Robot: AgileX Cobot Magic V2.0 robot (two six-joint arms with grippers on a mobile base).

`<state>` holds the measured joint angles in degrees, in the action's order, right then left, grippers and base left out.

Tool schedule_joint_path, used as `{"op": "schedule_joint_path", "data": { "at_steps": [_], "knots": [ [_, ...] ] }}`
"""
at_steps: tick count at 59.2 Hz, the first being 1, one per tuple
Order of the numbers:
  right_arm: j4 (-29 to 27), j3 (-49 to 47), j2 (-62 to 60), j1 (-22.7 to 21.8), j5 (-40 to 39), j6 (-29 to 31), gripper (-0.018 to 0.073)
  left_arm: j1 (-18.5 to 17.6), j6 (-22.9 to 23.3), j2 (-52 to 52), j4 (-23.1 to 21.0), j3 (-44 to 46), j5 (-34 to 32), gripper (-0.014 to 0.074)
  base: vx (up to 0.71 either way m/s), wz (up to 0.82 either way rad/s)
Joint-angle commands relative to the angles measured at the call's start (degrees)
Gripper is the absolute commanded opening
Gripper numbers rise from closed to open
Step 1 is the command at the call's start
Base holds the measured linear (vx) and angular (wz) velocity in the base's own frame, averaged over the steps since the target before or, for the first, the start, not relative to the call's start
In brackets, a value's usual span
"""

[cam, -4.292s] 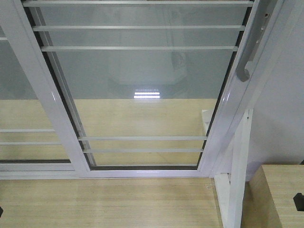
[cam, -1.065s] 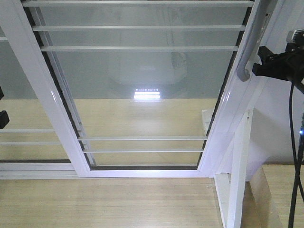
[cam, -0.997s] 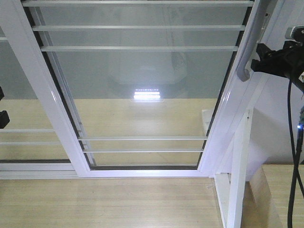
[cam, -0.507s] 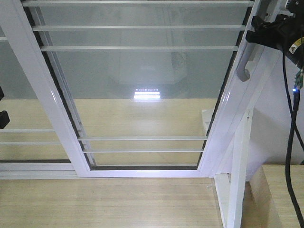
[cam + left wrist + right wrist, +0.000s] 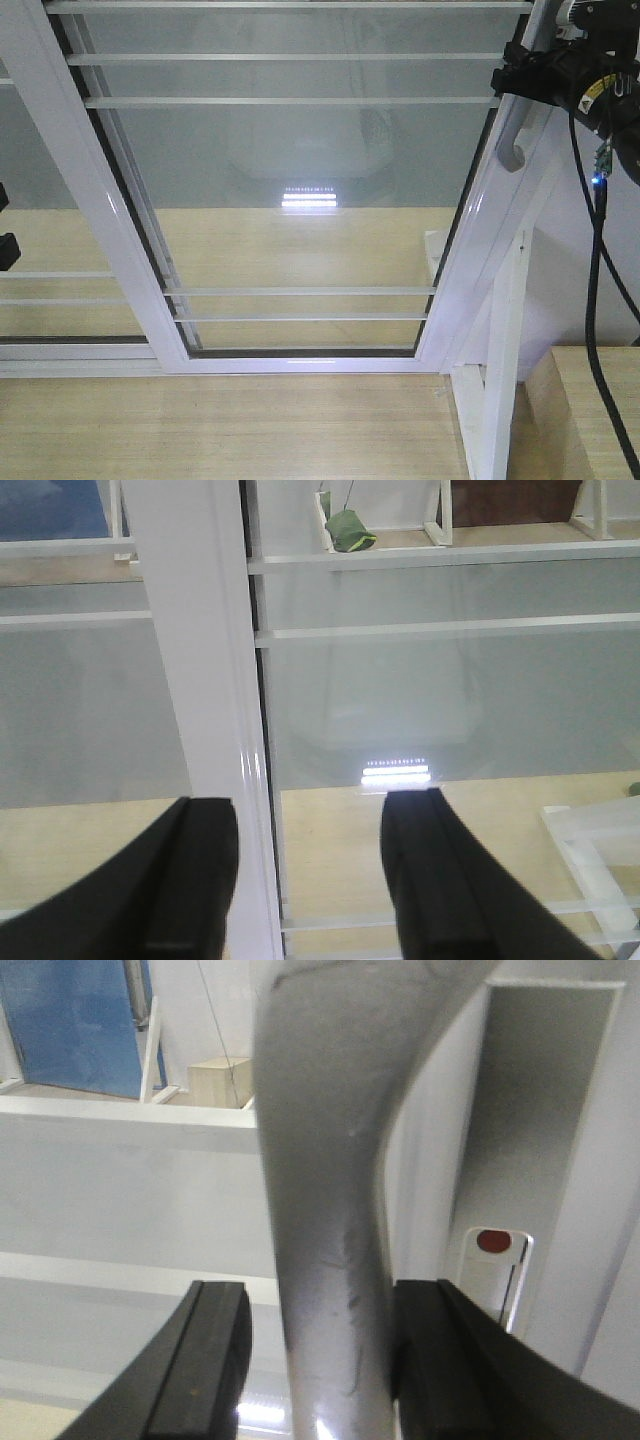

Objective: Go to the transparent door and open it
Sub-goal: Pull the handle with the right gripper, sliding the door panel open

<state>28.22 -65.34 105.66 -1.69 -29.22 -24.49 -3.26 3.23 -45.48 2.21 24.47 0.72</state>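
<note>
Listing, left to right:

- Left gripper (image 5: 308,815): seen from its own wrist camera. The two dark fingers (image 5: 195,880) stand well apart with nothing between the pads. It faces the glass, with a white stile (image 5: 200,680) rising just inside the left finger.
- Handle-less glass panel (image 5: 40,150): far left of the front view. White-framed, it lies behind the neighbouring panel's stile.
- Transparent door (image 5: 300,150): fills the middle of the front view, upright. Thin white horizontal bars (image 5: 300,290) cross high and low. A bright striped light reflection (image 5: 310,197) sits mid-pane.
- Wooden floor (image 5: 230,430): pale planks before the bottom rail.
- Pull handle (image 5: 515,130): curved, silver-white, fixed to the door's right edge stile, its hooked end pointing down.
- Right gripper (image 5: 520,82): black, at the upper part of the handle. The wrist view shows the handle (image 5: 330,1210) standing between its fingers (image 5: 210,1360). The right pad is touching or almost touching the handle, and a narrow gap shows at the left pad, so the jaws straddle it without clamping.
- Black cable (image 5: 592,300): hangs down from the right arm.
- White post (image 5: 500,380): lower right, beside a pale wooden unit (image 5: 600,410).
</note>
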Motion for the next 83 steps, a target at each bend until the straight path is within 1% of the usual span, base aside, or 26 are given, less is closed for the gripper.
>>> {"op": "schedule_joint_path", "data": {
  "at_steps": [1,30,37,43,54,59,63,69,72,76,83],
  "knots": [
    [1.98,-1.75,-2.78,2.94,-5.02,-0.17,0.0330,-0.06,0.34,0.05,-0.32,1.90,-4.57,0.0461,0.00,0.00],
    [1.57,-1.75,-2.78,11.16,-5.11,-0.12,0.0323,-0.06,0.34,0.05,-0.32,1.90,-4.57,0.0461,0.00,0.00],
    [0.09,-1.75,-2.78,12.73,-5.16,0.63,0.0324,-0.06,0.34,0.05,-0.32,1.90,-4.57,0.0461,0.00,0.00],
    [-0.17,-1.75,-2.78,13.40,-5.88,0.78,0.0328,-0.06,0.34,0.05,-0.32,1.90,-4.57,0.0461,0.00,0.00],
    [0.07,-1.75,-2.78,14.49,-7.86,0.78,0.0365,-0.06,0.34,0.05,-0.32,1.90,-4.57,0.0461,0.00,0.00],
    [0.51,-1.70,-2.90,14.42,-6.64,0.38,0.0388,-0.06,0.34,0.05,-0.32,1.90,-4.57,0.0461,0.00,0.00],
    [0.84,-1.36,-3.73,14.42,-4.36,-1.87,0.0405,-0.06,0.34,0.05,-0.32,1.90,-4.57,0.0461,0.00,0.00],
    [2.21,1.13,-7.54,14.42,-2.53,-4.59,0.0412,-0.06,0.34,0.05,-0.32,1.90,-4.57,0.0461,0.00,0.00],
    [3.27,3.28,-9.86,14.42,-2.47,-4.77,0.0412,-0.06,0.34,0.05,-0.32,1.90,-4.57,0.0461,0.00,0.00],
    [4.57,6.88,-13.92,14.42,-2.10,-4.93,0.0412,-0.11,0.34,0.05,-0.32,1.90,-4.65,0.0461,0.00,0.00],
    [6.41,15.92,-23.25,14.42,-1.15,-6.69,0.0412,-0.90,0.34,0.05,-0.32,1.90,-5.98,0.0461,0.00,0.00]
  ]
}}
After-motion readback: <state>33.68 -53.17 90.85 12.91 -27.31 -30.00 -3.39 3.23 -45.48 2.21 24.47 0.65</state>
